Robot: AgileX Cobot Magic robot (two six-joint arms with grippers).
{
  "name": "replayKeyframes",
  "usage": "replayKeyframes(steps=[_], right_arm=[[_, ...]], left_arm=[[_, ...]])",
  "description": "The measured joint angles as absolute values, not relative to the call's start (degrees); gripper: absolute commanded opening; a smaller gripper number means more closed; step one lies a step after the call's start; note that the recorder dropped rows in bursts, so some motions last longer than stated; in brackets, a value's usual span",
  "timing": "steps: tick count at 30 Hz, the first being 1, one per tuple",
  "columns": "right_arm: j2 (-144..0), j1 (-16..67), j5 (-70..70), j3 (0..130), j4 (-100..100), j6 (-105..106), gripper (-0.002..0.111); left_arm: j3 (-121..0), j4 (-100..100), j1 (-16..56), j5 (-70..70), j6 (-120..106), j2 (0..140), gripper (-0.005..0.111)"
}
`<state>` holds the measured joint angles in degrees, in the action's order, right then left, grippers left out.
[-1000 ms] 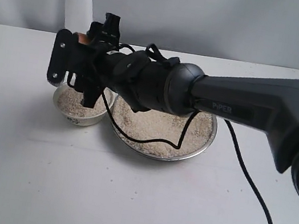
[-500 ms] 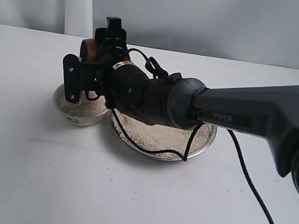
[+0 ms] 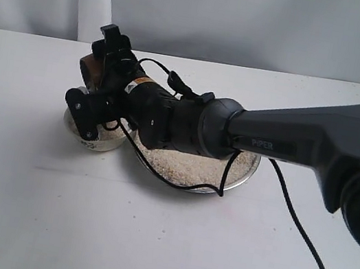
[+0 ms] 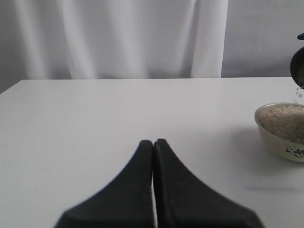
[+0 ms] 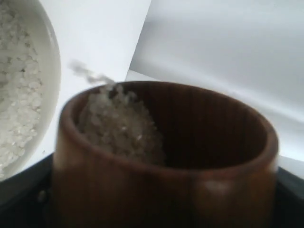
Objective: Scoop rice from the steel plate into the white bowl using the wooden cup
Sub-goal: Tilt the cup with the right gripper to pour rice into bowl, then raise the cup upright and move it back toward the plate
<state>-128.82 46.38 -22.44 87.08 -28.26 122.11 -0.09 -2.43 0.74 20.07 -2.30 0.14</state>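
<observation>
Rice (image 5: 118, 126) spills over the lip of the tilted cup (image 3: 91, 67), which the right gripper (image 3: 94, 74) clamps above the bowl (image 3: 103, 143). That bowl is nearly full of rice and stands just left of the plate (image 3: 247, 171), both toward the far edge of the desk (image 3: 147, 240). More rice covers the plate. Over the desk hangs the left gripper (image 4: 153, 142), fingers (image 4: 137, 164) pressed together, holding nothing.
</observation>
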Motion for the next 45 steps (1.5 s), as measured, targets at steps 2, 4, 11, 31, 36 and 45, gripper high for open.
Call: replayKeyframes(steps=[2, 4, 11, 31, 36, 45], right_arm=[[-128.8, 46.4, -22.9, 87.1, -27.0, 122.1, 0.0], [-128.8, 46.4, -22.9, 87.1, -26.0, 122.1, 0.0], [-128.8, 45.7, -23.3, 87.1, -22.2, 122.1, 0.0], [-128.8, 45.0, -24.1, 87.1, -16.2, 122.1, 0.0], [-128.8, 45.0, -24.1, 87.1, -14.7, 122.1, 0.0], [-128.8, 44.7, -24.7, 87.1, -13.7, 122.1, 0.0]], left_arm=[[-0.1, -2.4, 0.7, 20.1, -2.3, 0.1, 0.0], [-0.1, -2.4, 0.7, 20.1, -2.3, 0.1, 0.0], [-0.1, -2.4, 0.7, 20.1, -2.3, 0.1, 0.0], [-0.1, -2.4, 0.7, 20.1, -2.3, 0.1, 0.0], [-0.1, -2.4, 0.7, 20.1, -2.3, 0.1, 0.0], [-0.1, -2.4, 0.7, 20.1, -2.3, 0.1, 0.0]])
